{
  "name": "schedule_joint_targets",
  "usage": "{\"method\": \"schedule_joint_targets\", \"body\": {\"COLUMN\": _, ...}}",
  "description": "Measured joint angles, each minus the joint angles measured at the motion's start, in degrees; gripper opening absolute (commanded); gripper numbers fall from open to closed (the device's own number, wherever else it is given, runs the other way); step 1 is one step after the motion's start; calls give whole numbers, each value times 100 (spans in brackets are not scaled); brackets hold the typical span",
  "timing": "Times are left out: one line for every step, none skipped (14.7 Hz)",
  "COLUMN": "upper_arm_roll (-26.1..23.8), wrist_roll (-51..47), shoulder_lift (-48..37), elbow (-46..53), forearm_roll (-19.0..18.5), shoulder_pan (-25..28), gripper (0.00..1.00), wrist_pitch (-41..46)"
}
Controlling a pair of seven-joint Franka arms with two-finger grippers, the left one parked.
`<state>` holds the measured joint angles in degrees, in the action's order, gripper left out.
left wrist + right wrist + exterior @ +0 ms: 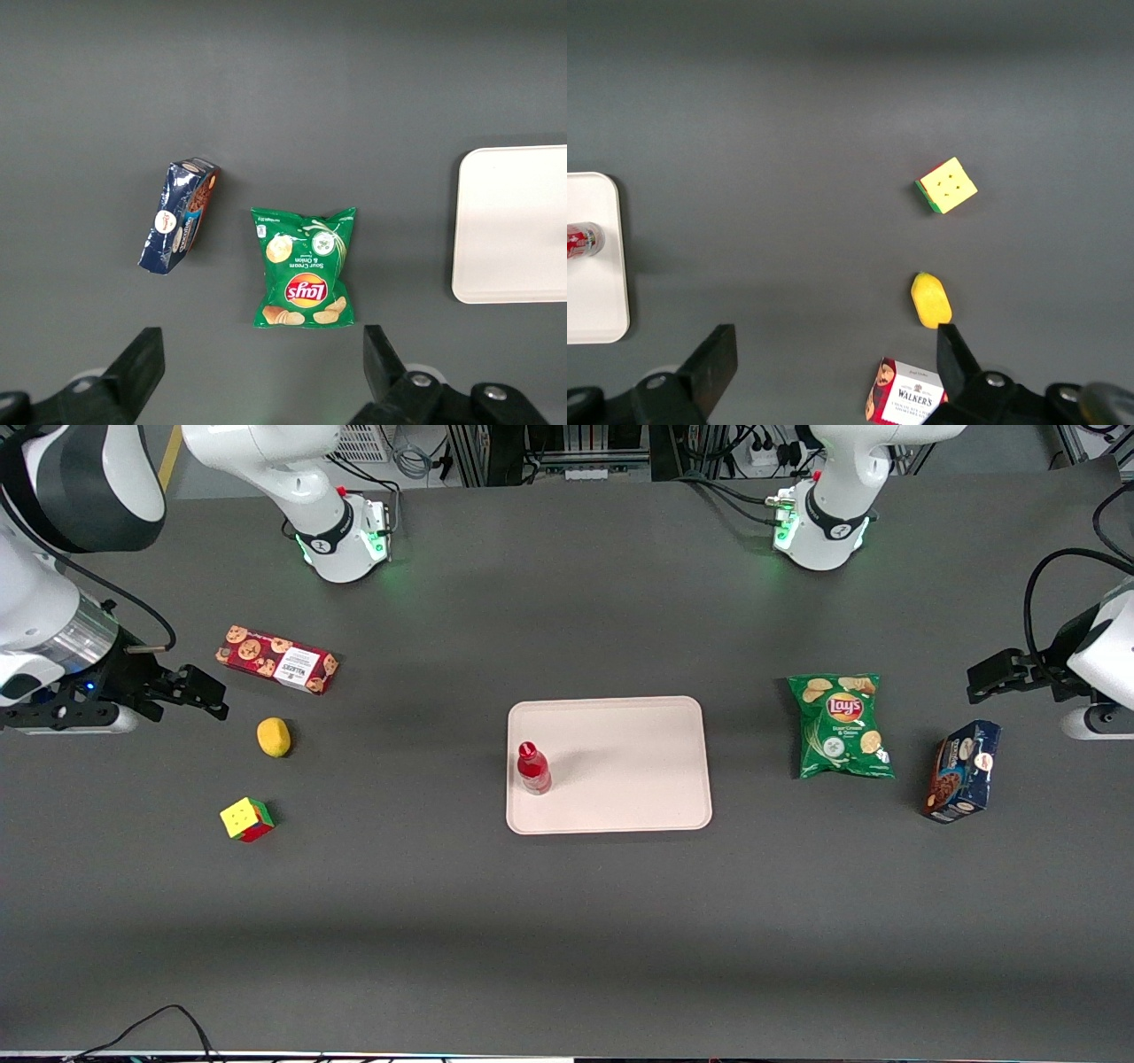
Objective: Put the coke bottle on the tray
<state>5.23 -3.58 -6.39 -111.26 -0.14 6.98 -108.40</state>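
The small red coke bottle [533, 767] stands upright on the pale pinkish-beige tray [638, 779], near the tray's edge toward the working arm's end. It also shows in the right wrist view [580, 240], on the tray [594, 292]. My right gripper [197, 693] hangs above the table at the working arm's end, well away from the tray, near the red cookie box. It is open and empty, and the wrist view [834, 363] shows the red cookie box on the table below, between its fingers.
A red cookie box [276, 659], a yellow lemon [274, 737] and a colour cube [246, 819] lie near my gripper. A green chips bag [840, 724] and a blue box [964, 771] lie toward the parked arm's end.
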Motion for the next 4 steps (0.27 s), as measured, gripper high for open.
{"method": "schedule_joint_targets", "body": {"upper_arm_roll": 1, "wrist_roll": 10, "shoulder_lift": -34, "elbow": 50, "forearm_roll": 0, "shoulder_pan": 0, "gripper": 100, "wrist_pitch": 101}}
{"method": "schedule_joint_targets", "body": {"upper_arm_roll": 10, "wrist_roll": 25, "shoulder_lift": -54, "elbow": 110, "forearm_roll": 0, "shoulder_pan": 1, "gripper": 100, "wrist_pitch": 206}}
{"method": "schedule_joint_targets", "body": {"upper_arm_roll": 29, "wrist_roll": 66, "shoulder_lift": -64, "elbow": 173, "forearm_roll": 0, "shoulder_pan": 1, "gripper": 100, "wrist_pitch": 310}}
{"method": "schedule_joint_targets", "body": {"upper_arm_roll": 63, "wrist_roll": 129, "shoulder_lift": -68, "elbow": 221, "forearm_roll": 0, "shoulder_pan": 2, "gripper": 100, "wrist_pitch": 376}}
